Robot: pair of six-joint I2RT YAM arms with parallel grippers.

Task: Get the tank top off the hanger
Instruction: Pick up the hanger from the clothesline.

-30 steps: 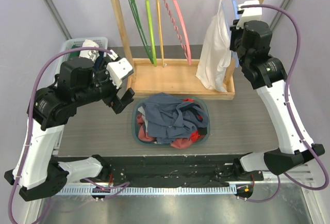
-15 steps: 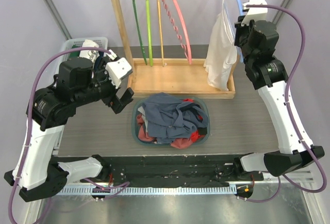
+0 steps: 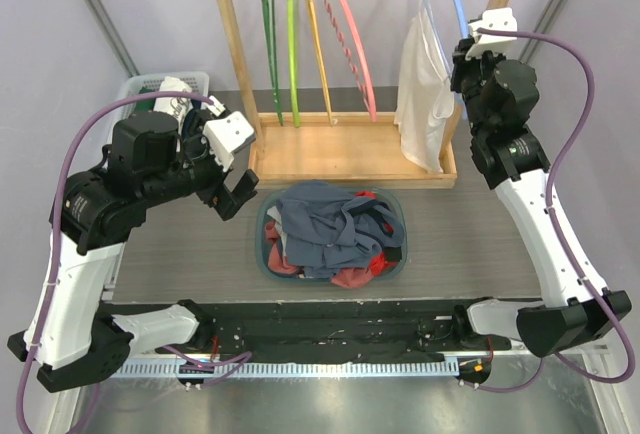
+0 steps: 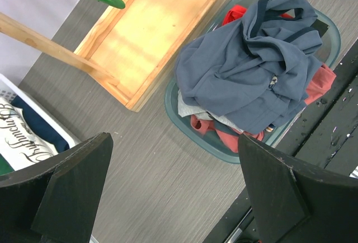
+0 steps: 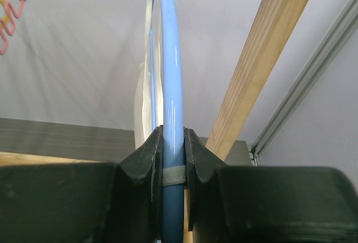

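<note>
On the grey tabletop (image 3: 480, 224) stands a wooden rack (image 3: 232, 54), and in front of it a basket (image 3: 262, 242) full of clothes. The white tank top (image 3: 420, 94) hangs on the blue hanger (image 5: 170, 86) at the right end of the rack. The right fingers (image 5: 146, 153) are clenched on the hanger's bar, just beside the tank top. The left fingers (image 4: 72, 181) are spread wide, grasping nothing, above the tabletop left of the basket.

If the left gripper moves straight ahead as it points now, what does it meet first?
Probably the bare table, just beside the clothes basket; depth is unclear.
</note>
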